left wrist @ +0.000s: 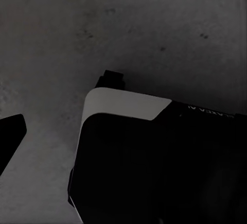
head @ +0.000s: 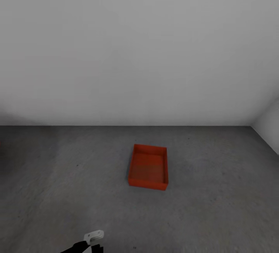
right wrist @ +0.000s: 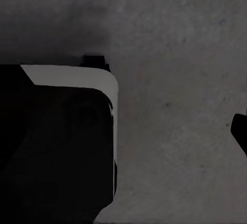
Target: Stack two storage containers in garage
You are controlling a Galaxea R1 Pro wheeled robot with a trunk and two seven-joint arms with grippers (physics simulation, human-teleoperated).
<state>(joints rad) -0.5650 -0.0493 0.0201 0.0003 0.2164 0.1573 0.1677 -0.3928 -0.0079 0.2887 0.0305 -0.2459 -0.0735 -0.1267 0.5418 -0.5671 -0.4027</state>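
where the dark grey concrete floor (head: 58, 175) meets the plain white-grey wall (head: 139, 51), sits one red-orange storage container (head: 148, 166), open side up, flat on the concrete, apart from the wall's foot and nearer the room's far right corner than its left. holds nothing inside that can be made out. pokes into the head view's lower edge a white and black arm part (head: 93, 239), well short of the container. looks down on mottled concrete in both wrist views, past the robot's black and white base (left wrist: 154, 157) (right wrist: 56, 147). cannot tell whether either claw is apart or together.
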